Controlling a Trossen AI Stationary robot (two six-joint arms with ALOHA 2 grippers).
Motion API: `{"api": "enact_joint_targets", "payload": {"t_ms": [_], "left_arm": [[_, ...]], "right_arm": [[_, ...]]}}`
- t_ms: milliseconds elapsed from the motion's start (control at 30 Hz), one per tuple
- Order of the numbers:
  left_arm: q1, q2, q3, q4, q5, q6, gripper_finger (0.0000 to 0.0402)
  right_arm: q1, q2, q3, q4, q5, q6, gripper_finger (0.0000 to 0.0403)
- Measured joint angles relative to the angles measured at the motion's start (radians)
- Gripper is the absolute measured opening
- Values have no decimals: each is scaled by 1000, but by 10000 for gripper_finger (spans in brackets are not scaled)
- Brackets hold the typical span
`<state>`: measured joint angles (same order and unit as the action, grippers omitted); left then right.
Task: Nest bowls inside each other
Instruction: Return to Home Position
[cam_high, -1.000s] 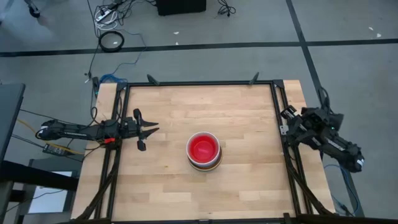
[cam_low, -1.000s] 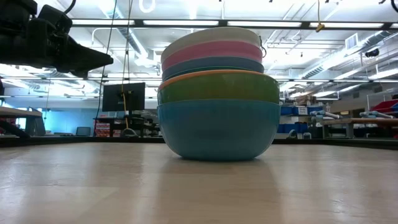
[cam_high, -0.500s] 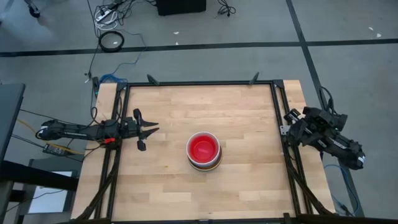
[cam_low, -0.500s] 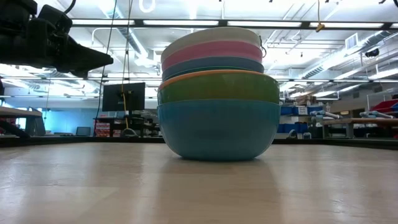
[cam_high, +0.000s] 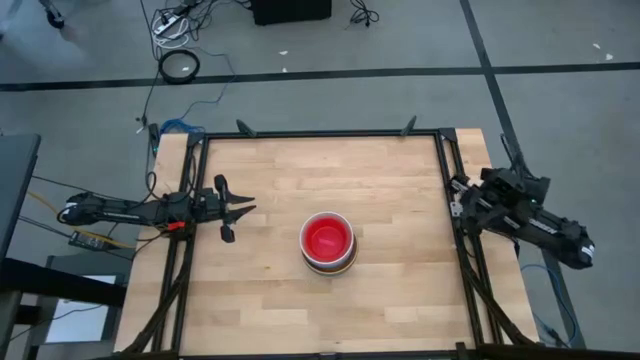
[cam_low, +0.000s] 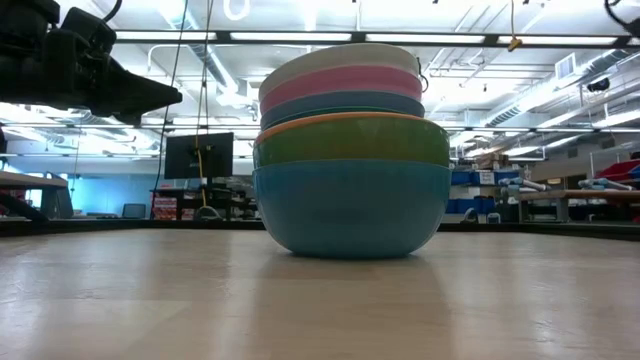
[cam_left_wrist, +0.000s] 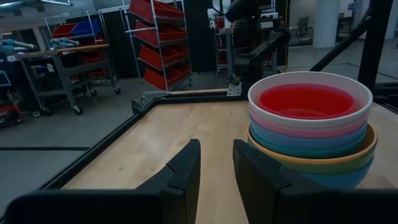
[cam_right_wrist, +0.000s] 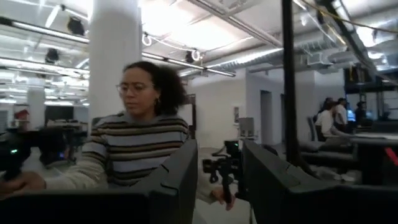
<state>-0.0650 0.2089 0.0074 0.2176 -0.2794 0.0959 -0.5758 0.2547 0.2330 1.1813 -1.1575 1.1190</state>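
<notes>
Resting on the pale plank table (cam_high: 260, 170), smooth round bowls (cam_high: 328, 242) sit nested.

Looking straight down, the stack of bowls (cam_high: 335, 267) only gives you the red bowl (cam_high: 327, 238) inside plus slivers of white and orange rim; everything else is buried underneath. At table level, its inside is hidden. The left gripper (cam_low: 168, 97) gets chopped off by the frame edge there, and in its wrist shot it covers the stack's base.

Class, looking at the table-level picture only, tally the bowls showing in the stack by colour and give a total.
White bowl: 1
Pink bowl: 1
Blue bowl: 1
Orange bowl: 1
Green bowl: 1
Teal bowl: 1
Total: 6
</notes>
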Motion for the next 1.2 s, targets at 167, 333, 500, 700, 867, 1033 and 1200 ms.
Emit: {"api": "enact_joint_targets", "payload": {"t_ms": [167,333,500,700,867,1033,1200], "left_arm": [[0,0,0,-1,0,0,104],[0,0,0,-1,0,0,104],[0,0,0,0,0,0,104],[0,0,0,0,0,0,104],[0,0,0,-1,0,0,104],[0,0,0,0,0,0,104],[0,0,0,0,0,0,104]], "right_arm": [[17,22,78,165,-36,157,117],[74,23,167,203,-60,229,119],[151,49,210,198,-71,246,117],[216,75,223,193,-79,227,117],[240,88,216,163,-70,160,117],[241,128,130,54,-64,-29,116],[240,170,4,41,-43,-269,116]]}}
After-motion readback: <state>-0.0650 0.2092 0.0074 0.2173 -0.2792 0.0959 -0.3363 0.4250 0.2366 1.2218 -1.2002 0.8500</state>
